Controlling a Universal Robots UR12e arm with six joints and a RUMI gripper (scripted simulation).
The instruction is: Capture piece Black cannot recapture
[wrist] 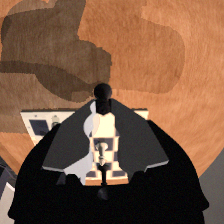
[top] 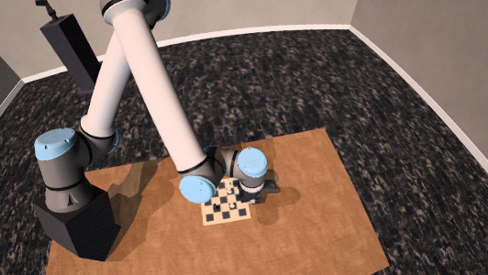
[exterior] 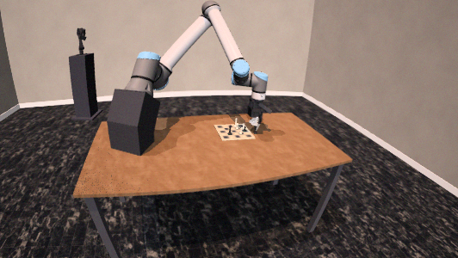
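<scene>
Black pawn (wrist: 103, 95) pinched between fingers, round head protruding past fingertips

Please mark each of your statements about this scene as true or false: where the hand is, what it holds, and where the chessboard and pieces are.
1. The robot's two-jaw hand is shut on a small black chess piece. True.
2. The hand is over the middle of the small checkered chessboard. False: it is past the board's edge, above the brown wooden table.
3. White and black pieces stand on the board. True.
4. The black pedestal stands on the table. False: it stands on the dark floor by the wall.
5. The board lies on the floor. False: it lies on the table.
</scene>
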